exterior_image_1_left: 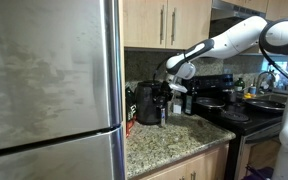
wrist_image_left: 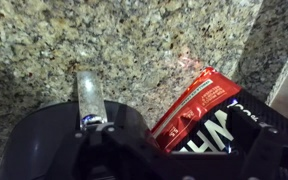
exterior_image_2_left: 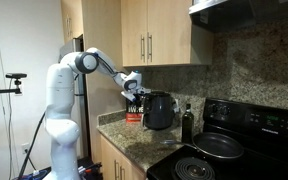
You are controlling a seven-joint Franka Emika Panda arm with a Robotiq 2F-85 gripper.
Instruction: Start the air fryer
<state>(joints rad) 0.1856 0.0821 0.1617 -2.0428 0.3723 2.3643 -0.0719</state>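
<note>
Claw (exterior_image_2_left: 134,91) just beside air fryer (exterior_image_2_left: 160,111)

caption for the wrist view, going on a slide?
Wrist view: the air fryer, dark and rounded, at lower left, a red packet beside it, speckled granite behind.

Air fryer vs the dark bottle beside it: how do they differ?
The air fryer is broad and rounded; the bottle is slim with a narrow neck. The air fryer's top sits higher than the bottle's. Both are dark and stand upright on the granite counter.
</note>
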